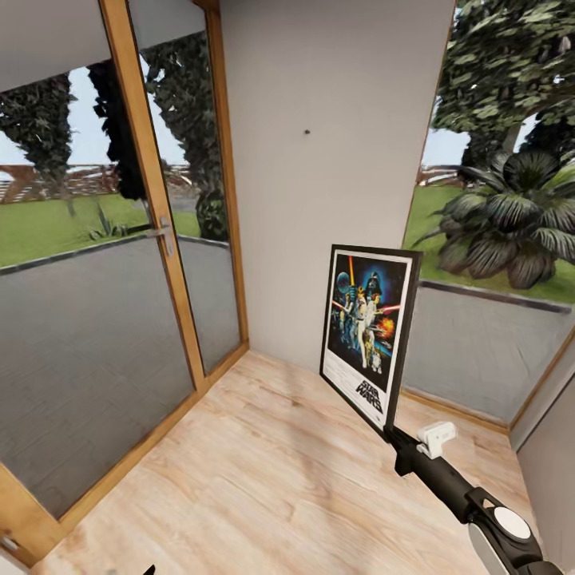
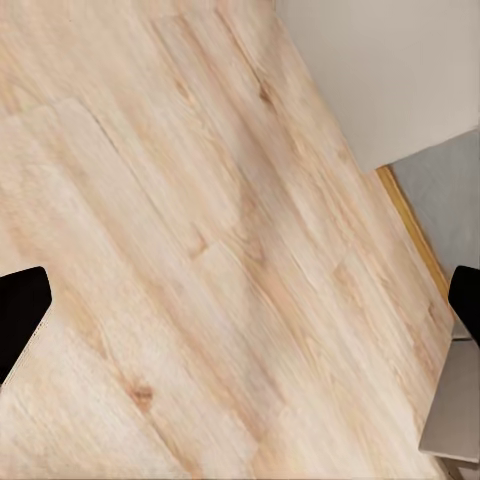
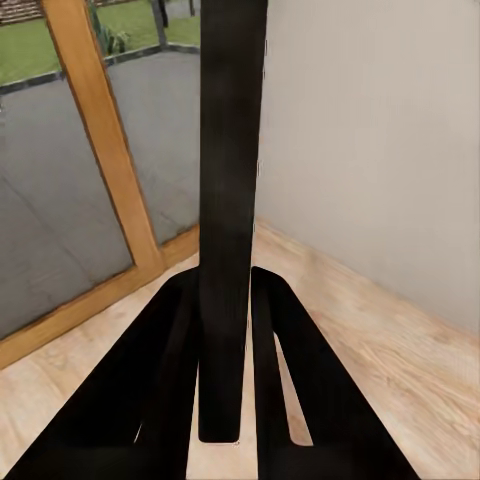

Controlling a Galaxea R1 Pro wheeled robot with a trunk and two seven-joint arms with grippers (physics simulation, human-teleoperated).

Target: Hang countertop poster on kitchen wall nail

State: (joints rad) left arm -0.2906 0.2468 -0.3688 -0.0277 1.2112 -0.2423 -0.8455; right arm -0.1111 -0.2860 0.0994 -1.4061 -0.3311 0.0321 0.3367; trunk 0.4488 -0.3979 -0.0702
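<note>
The Star Wars poster [image 1: 369, 334] stands upright in the air in front of the pale grey wall, its lower right corner pinched by my right gripper [image 1: 394, 435], which is shut on it. In the right wrist view the poster's black frame edge [image 3: 230, 200] rises between the two dark fingers [image 3: 290, 380]. A tiny dark wall nail [image 1: 307, 132] sticks out of the wall, above and to the left of the poster's top edge. My left gripper [image 2: 240, 310] is open over the wooden floor, its fingertips [image 2: 20, 310] at the picture's sides. The kitchen countertop is out of view.
A glass door with a wooden frame [image 1: 152, 200] and handle [image 1: 162, 231] runs along the left. A large window [image 1: 495, 239] with plants outside lies to the right of the wall panel. Light wooden floor [image 1: 263, 479] stretches below.
</note>
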